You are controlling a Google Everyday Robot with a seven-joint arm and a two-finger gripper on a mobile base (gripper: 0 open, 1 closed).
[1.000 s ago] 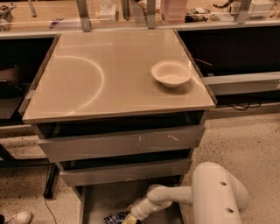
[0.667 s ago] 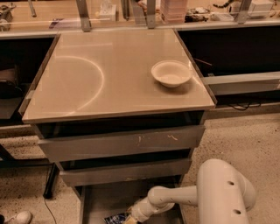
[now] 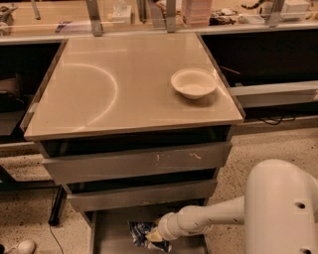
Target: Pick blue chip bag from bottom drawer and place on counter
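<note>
The blue chip bag point(image 3: 140, 232) hangs crumpled from my gripper above the floor of the open bottom drawer point(image 3: 107, 233), below the two grey-fronted drawers. My gripper point(image 3: 153, 236) reaches in from the right on a white arm point(image 3: 208, 217) and holds the bag between its fingers. The bag is being lifted up out of the drawer. The counter point(image 3: 114, 89) is the glossy beige top above, with a curved arc mark on its left half.
A white bowl point(image 3: 194, 83) stands on the counter's right side. The scratched drawer front point(image 3: 139, 161) and the drawer below it point(image 3: 144, 194) overhang the open one. Dark openings flank the cabinet. A wooden shelf with clutter point(image 3: 149, 12) runs behind. A shoe point(image 3: 20, 247) is at the bottom left.
The white arm's large shoulder housing has shifted a little to the right. The gripper is rising with the bag from the bottom drawer.
</note>
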